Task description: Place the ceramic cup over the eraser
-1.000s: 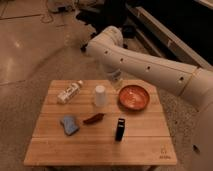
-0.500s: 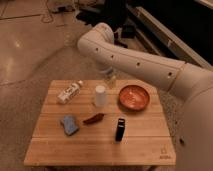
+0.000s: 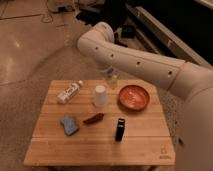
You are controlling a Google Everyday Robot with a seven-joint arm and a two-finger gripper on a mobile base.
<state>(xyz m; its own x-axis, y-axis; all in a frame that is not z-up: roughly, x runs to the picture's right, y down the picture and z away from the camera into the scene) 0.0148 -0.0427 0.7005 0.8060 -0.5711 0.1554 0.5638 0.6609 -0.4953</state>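
Note:
The white ceramic cup [image 3: 100, 95] stands upright near the middle back of the wooden table [image 3: 100, 147]. The black eraser [image 3: 120, 129] stands upright in front of it, to the right. My gripper [image 3: 111, 79] hangs from the white arm just behind and to the right of the cup, well above it, near the table's back edge. Nothing shows in the gripper.
A white labelled plastic bottle [image 3: 69, 92] lies at the back left. A blue sponge-like pad [image 3: 69, 125] lies front left. A reddish-brown item [image 3: 93, 118] lies in the middle. An orange bowl [image 3: 134, 97] sits at the back right. The big white arm [image 3: 150, 65] stretches over the right side.
The arm has swung to the left and the gripper has moved nearer to the cup. The objects on the table have not moved.

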